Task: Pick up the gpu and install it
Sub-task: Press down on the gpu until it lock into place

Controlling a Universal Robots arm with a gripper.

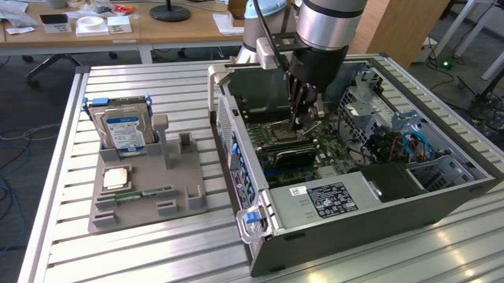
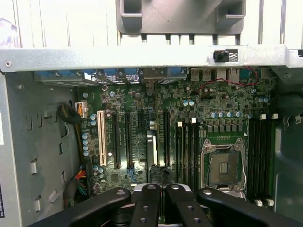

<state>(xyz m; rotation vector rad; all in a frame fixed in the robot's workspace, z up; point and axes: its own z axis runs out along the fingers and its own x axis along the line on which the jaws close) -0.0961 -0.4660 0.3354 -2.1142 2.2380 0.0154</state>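
Black fingers (image 2: pixel 152 203) of the gripper (image 1: pixel 299 122) are pressed together, with no gap and nothing seen between them. The gripper reaches down into the open case (image 1: pixel 409 203), its tip well above the board (image 2: pixel 222 106) near the empty socket (image 1: pixel 277 131). In the exterior view the arm (image 1: pixel 331 26) hides the part of the board behind it, and the actual tips are hard to pick out against the dark parts below.

The gpu (image 1: pixel 294 155) is inside the case, near the gripper and on the viewer's side of the socket. It shows as a thin dark card with a black face, seated on the board. Its bracket and the slot under it cannot be made out, nor whether the fingers touch it. In the wrist view a pale grey strip (image 2: pixel 150 153) runs between the long slots and passes under the gripper (image 2: pixel 162 189). It may be the card's edge, but that is not certain.

On the table (image 1: pixel 157 262) beside the case, a grey tray (image 1: pixel 185 177) holds a drive (image 1: pixel 124 132) upright, a chip (image 1: pixel 115 177) and a green stick (image 1: pixel 146 193).
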